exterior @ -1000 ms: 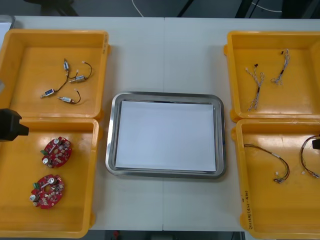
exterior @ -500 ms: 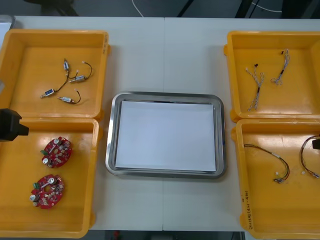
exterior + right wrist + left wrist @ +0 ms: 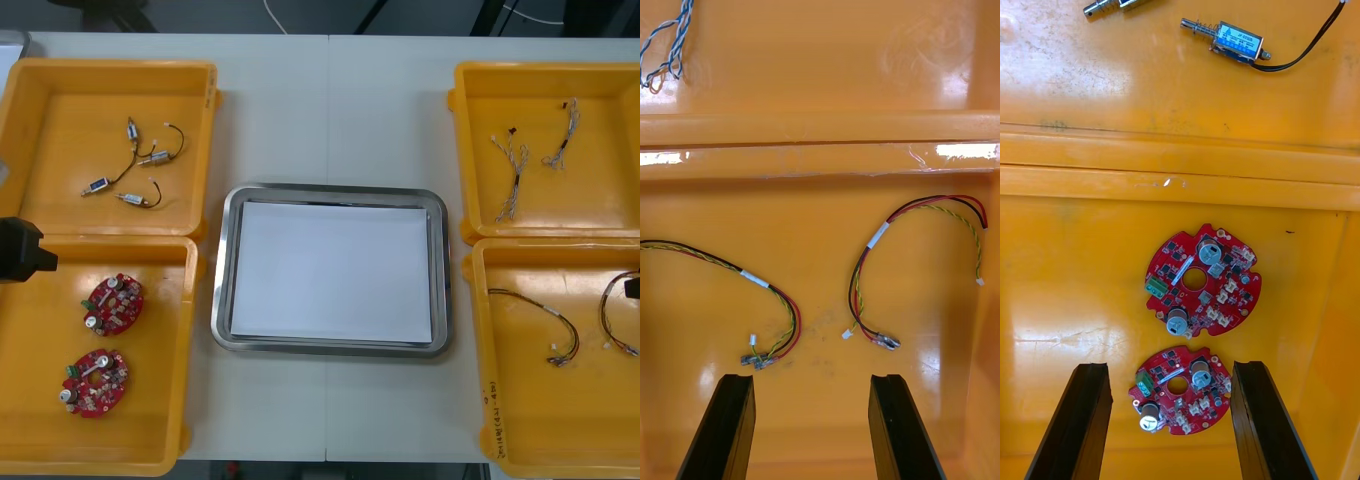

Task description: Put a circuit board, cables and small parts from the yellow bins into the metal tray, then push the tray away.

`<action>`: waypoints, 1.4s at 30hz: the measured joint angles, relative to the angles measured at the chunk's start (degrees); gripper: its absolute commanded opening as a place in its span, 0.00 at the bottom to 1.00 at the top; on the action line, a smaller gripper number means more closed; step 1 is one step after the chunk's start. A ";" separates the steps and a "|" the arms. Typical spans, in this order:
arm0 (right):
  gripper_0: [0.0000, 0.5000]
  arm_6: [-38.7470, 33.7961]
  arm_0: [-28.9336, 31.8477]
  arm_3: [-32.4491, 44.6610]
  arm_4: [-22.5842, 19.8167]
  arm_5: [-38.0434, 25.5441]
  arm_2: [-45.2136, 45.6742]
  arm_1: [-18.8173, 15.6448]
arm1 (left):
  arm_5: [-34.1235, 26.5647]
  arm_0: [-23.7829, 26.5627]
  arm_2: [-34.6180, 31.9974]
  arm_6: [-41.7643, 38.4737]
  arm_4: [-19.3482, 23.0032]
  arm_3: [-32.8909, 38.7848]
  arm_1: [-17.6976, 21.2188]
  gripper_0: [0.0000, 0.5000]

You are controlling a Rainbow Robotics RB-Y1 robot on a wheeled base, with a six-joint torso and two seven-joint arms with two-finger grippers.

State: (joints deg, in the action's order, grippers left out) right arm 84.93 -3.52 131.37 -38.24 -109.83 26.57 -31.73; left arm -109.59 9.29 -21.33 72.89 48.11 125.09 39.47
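Red boards (image 3: 1202, 281) lie in the bin (image 3: 40, 400) at the table's (image 3: 330, 110) near left corner, below the left gripper (image 3: 1171, 367), fingers (image 3: 1075, 420) spread. The right gripper (image 3: 812, 379), spread too, hangs over red-and-yellow cables (image 3: 754, 278) in the near right corner's bin (image 3: 540, 420). The tray (image 3: 330, 192) sits mid-table.

- Front cam: high up, steep down onto table (image 3: 330, 110), tray (image 3: 222, 270) centred, bins (image 3: 60, 180) each side.
- L wrist cam: close above circuit boards (image 3: 1225, 300); same boards in front view's near-left bin.
- R wrist cam: close above red/yellow cables (image 3: 874, 238); shared w/ front's near-right bin.
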 measured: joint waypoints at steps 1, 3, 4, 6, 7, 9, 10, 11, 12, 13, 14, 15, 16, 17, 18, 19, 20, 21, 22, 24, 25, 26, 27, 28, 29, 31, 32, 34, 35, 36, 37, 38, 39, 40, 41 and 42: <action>0.87 0.00 0.00 0.00 0.00 0.00 0.00 0.00 | 0.00 0.00 0.00 0.00 0.00 0.00 0.00 0.93; 0.87 0.00 0.00 0.00 0.00 0.00 0.00 0.00 | 0.00 0.00 0.00 0.00 0.00 0.00 0.00 0.93; 0.88 0.00 0.00 0.00 0.00 0.00 0.00 0.00 | 0.00 0.00 0.00 0.00 0.00 0.00 0.00 0.93; 0.87 0.00 0.00 0.00 0.00 0.00 0.00 0.00 | 0.00 0.00 0.00 0.00 0.00 0.00 0.00 0.93; 0.87 0.00 0.00 0.00 0.00 0.00 0.00 0.00 | 0.00 0.00 0.00 0.00 0.00 0.00 0.00 0.94; 0.87 0.00 0.00 0.00 0.00 0.00 0.00 0.00 | 0.00 0.00 0.00 0.00 0.00 0.00 0.00 0.93; 0.87 0.00 0.00 0.00 0.00 0.00 0.00 0.00 | 0.00 0.00 0.00 0.00 0.00 0.00 0.00 0.94; 0.87 0.00 0.00 0.00 0.00 0.00 0.00 0.00 | 0.00 0.00 0.00 0.00 0.00 0.00 0.00 0.93; 0.87 0.00 0.00 0.00 0.00 0.00 0.00 0.00 | 0.00 0.00 0.00 0.00 0.00 0.00 0.00 0.94; 0.87 0.00 0.00 0.00 0.00 0.00 0.00 0.00 | 0.00 0.00 0.00 0.00 0.00 0.00 0.00 0.93; 0.87 0.00 0.00 0.00 0.00 0.00 0.00 0.00 | 0.00 0.00 0.00 0.00 0.00 0.00 0.00 0.94; 0.87 0.00 0.00 0.00 0.00 0.00 0.00 0.00 | 0.00 0.00 0.00 0.00 0.00 0.00 0.00 0.93; 0.87 0.00 0.00 0.00 0.00 0.00 0.00 0.00 | 0.00 0.00 0.00 0.00 0.00 0.00 0.00 0.93; 0.87 0.00 0.00 0.00 0.00 0.00 0.00 0.00 | 0.00 0.00 0.00 0.00 0.00 0.00 0.00 0.93; 0.88 0.00 0.00 0.00 0.00 0.00 0.00 0.00 | 0.00 0.00 0.00 0.00 0.00 0.00 0.00 0.93; 0.87 0.00 0.00 0.00 0.00 0.00 0.00 0.00 | 0.00 0.00 0.00 0.00 0.00 0.00 0.00 0.94; 0.88 0.00 0.00 0.00 0.00 0.00 0.00 0.00 | 0.00 0.00 0.00 0.00 0.00 0.00 0.00 0.93; 0.87 0.00 0.00 0.00 0.00 0.00 0.00 0.00 | 0.00 0.00 0.00 0.00 0.00 0.00 0.00 0.94; 0.87 0.00 0.00 0.00 0.00 0.00 0.00 0.00 | 0.00 0.00 0.00 0.00 0.00 0.00 0.00 0.94; 0.87 0.00 0.00 0.00 0.00 0.00 0.00 0.00 | 0.00 0.00 0.00 0.00 0.00 0.00 0.00 0.94; 0.88 0.00 0.00 0.00 0.00 0.00 0.00 0.00 | 0.00 0.00 0.00 0.00 0.00 0.00 0.00 0.93; 0.87 0.00 0.00 0.00 0.00 0.00 0.00 0.00 | 0.00 0.00 0.00 0.00 0.00 0.00 0.00 0.94; 0.87 0.00 0.00 0.00 0.00 0.00 0.00 0.00 | 0.00 0.00 0.00 0.00 0.00 0.00 0.00 0.93; 0.87 0.00 0.00 0.00 0.00 0.00 0.00 0.00 | 0.00 0.00 0.00 0.00 0.00 0.00 0.00 0.93; 0.87 0.00 0.00 0.00 0.00 0.00 0.00 0.00 | 0.00 0.00 0.00 0.00 0.00 0.00 0.00 0.93; 0.87 0.00 0.00 0.00 0.00 0.00 0.00 0.00 | 0.00 0.00 0.00 0.00 0.00 0.00 0.00 0.94; 0.87 0.00 0.00 0.00 0.00 0.00 0.00 0.00 | 0.00 0.00 0.00 0.00 0.00 0.00 0.00 0.93; 0.87 0.00 0.00 0.00 0.00 0.00 0.00 0.00 | 0.00 0.00 0.00 0.00 0.00 0.00 0.00 0.94; 0.87 0.00 0.00 0.00 0.00 0.00 0.00 0.00 | 0.00 0.00 0.00 0.00 0.00 0.00 0.00 0.94; 0.87 0.00 0.00 0.00 0.00 0.00 0.00 0.00 | 0.00 0.00 0.00 0.00 0.00 0.00 0.00 0.93; 0.87 0.00 0.00 0.00 0.00 0.00 0.00 0.00 | 0.00 0.00 0.00 0.00 0.00 0.00 0.00 0.94; 0.87 0.00 0.00 0.00 0.00 0.00 0.00 0.00 | 0.00 0.00 0.00 0.00 0.00 0.00 0.00 0.93; 0.87 0.00 0.00 0.00 0.00 0.00 0.00 0.00 | 0.00 0.00 0.00 0.00 0.00 0.00 0.00 0.94; 0.87 0.00 0.00 0.00 0.00 0.00 0.00 0.00 | -0.01 -0.02 0.01 0.00 0.00 -0.03 -0.01 0.93; 0.87 0.00 0.00 0.00 0.00 0.00 0.00 0.00 | -0.03 -0.11 0.10 0.00 0.00 -0.15 -0.03 0.94; 0.87 0.00 0.00 0.00 0.00 0.00 0.00 0.00 | -0.04 -0.20 0.26 0.00 0.00 -0.35 -0.04 0.94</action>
State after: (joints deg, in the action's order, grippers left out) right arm 84.93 -3.51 131.37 -38.24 -109.83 26.57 -31.73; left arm -109.62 9.08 -21.07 72.89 48.11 124.74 39.43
